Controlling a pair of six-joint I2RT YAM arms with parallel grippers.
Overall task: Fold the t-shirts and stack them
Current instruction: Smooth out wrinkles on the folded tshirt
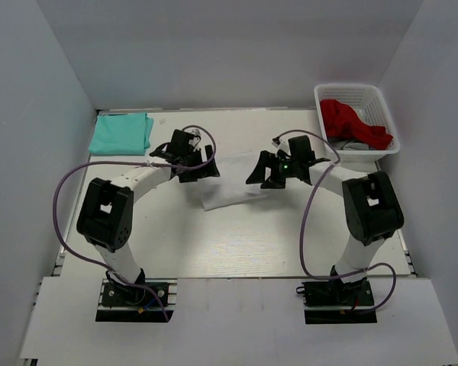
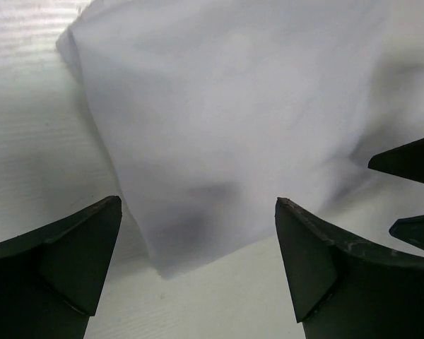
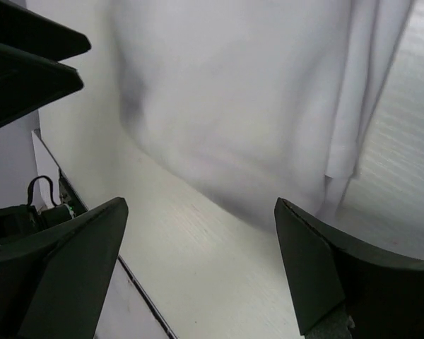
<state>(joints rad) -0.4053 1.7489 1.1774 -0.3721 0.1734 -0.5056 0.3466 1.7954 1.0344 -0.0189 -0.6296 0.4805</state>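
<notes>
Two robot arms lean in over a thin, plain white t-shirt (image 1: 230, 192) that lies folded near the middle of the pale table (image 1: 237, 248). The left arm's fingers (image 1: 192, 164) are at the shirt's left edge and the right arm's fingers (image 1: 269, 174) at its right edge.

Both pairs are spread wide and grip nothing. In the left wrist view the dark fingers (image 2: 71, 247) frame a corner of the white cloth (image 2: 233, 127), which lies flat below them, and the tips of the other arm's pair (image 2: 410, 162) show at the right edge. The right wrist view has its own fingers (image 3: 63, 261) parted above the same shirt (image 3: 247, 106), where a folded edge runs down the right side of the cloth.

A plain mint-teal t-shirt (image 1: 120, 132) sits folded at the far left corner of the table, well apart from the white one. At the far right corner stands a white plastic lattice basket (image 1: 320, 97) holding a bunched red cloth (image 1: 351, 122).
</notes>
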